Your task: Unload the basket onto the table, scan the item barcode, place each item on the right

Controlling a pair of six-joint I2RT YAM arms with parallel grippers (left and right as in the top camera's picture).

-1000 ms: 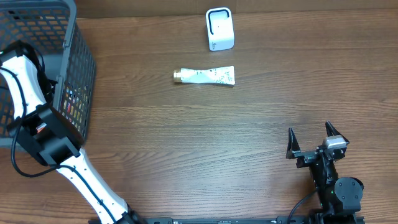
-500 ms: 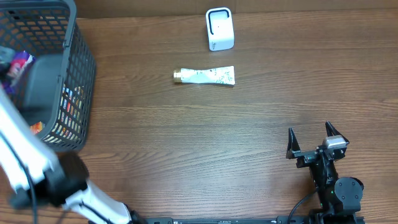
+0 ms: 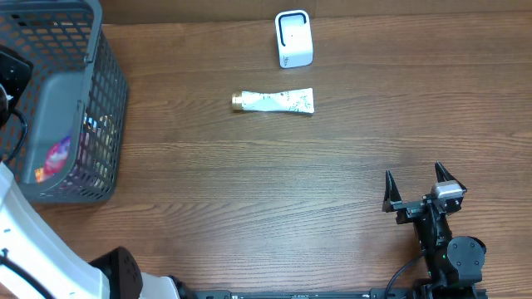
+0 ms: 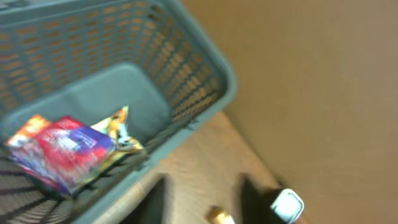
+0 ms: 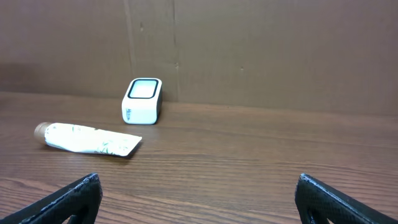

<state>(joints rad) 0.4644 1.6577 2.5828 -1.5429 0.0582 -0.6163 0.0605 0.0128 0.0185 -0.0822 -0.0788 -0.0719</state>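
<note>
1. Scanner [image 3: 293, 39]: a white box with a dark window, standing upright at the far edge of the wooden surface [image 3: 249, 191]. All positions below are given relative to it.
2. Tube [image 3: 273, 101]: the item to be scanned, white with green print and a gold cap. It lies flat just in front of the scanner, on the robot's side, close to it but not touching. The cap points left. Neither claw touches it.
3. Basket [image 3: 112, 91]: grey mesh, well to the left of the scanner, at the surface's left edge.
4. Packet [image 4: 62, 149]: red and purple, lying on the basket floor far left of the scanner, with a yellow wrapper [image 4: 118, 123] against it.
5. Left claw [image 4: 202, 190]: blurred in the wrist view, over the basket's rim, far left of the scanner. Its two dark fingers stand apart with nothing between them, so it is released and empty.
6. Right claw [image 3: 413, 174]: released, with its fingers spread wide and empty. It is well apart from the scanner, to its right and much nearer the robot, and faces toward it.
</note>
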